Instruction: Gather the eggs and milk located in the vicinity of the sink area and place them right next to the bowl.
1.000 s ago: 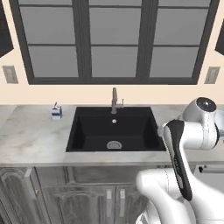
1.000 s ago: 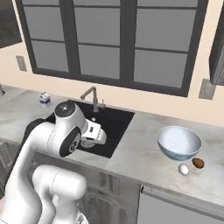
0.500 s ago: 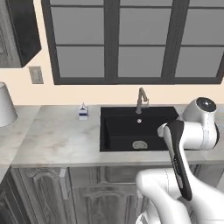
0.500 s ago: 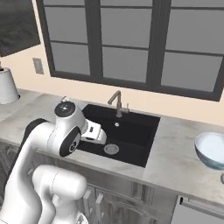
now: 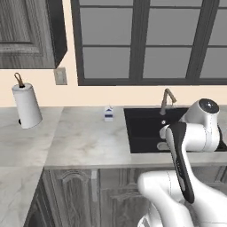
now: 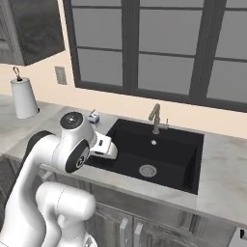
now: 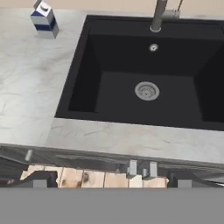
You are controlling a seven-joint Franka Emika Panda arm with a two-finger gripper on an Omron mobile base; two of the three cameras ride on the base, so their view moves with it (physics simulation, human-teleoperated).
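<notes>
With the end effector spread and empty near the sink, the reach should have centred its fingers around the milk on the worktop, far left, before closing.

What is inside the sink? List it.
The sink holds a round metal drain on its floor and a small overflow hole in the back wall. No eggs show; the near wall's inside face is hidden.

base views flank sink, hand view overhead, nearer
</notes>
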